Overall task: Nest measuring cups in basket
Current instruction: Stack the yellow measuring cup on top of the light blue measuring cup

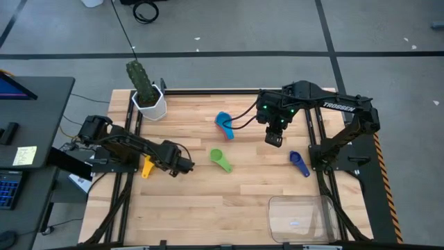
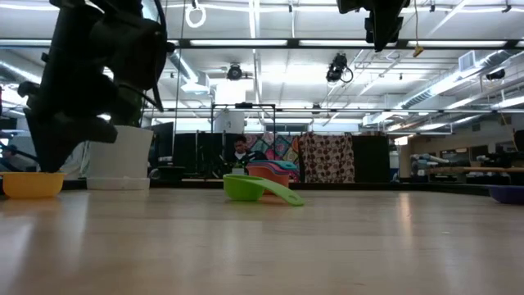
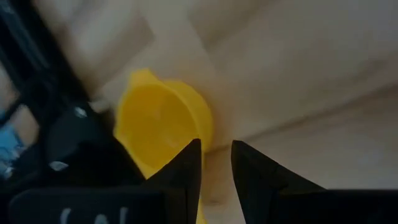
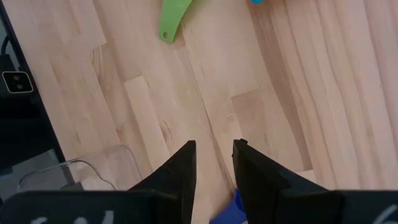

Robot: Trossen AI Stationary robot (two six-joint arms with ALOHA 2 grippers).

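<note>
**Both claws empty over scattered cups**

Left claw [image 3: 216, 163], fingers slightly apart, holds nothing, hovering beside the yellow cup [image 3: 160, 118] at the tabletop's [image 1: 208, 208] nine o'clock. Right claw [image 4: 214, 163], slightly parted, hangs empty near center. Green cup [image 1: 220, 160] lies central; basket [image 1: 302, 217] sits at five o'clock.
</note>
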